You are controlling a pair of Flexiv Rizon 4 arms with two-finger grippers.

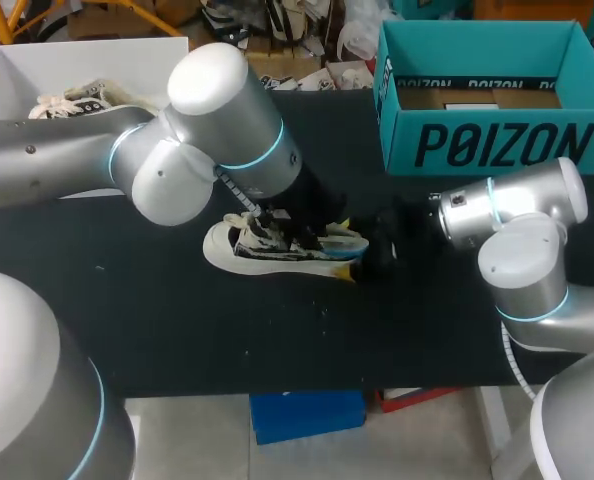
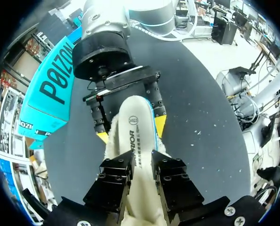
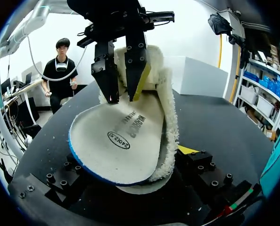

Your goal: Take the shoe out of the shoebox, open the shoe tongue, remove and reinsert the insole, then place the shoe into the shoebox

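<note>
A white shoe with a fleece lining stands on its sole in the middle of the black table. My right gripper holds its heel end, a yellow fingertip on each side. The white insole with a blue edge stands partly out of the shoe's mouth. My left gripper comes down over the shoe, its fingers a little apart, with both tips resting against the insole's face. The teal shoebox stands open at the back right.
A white box with other shoes in it sits at the back left, behind my left arm. The table's front half holds nothing but small white specks.
</note>
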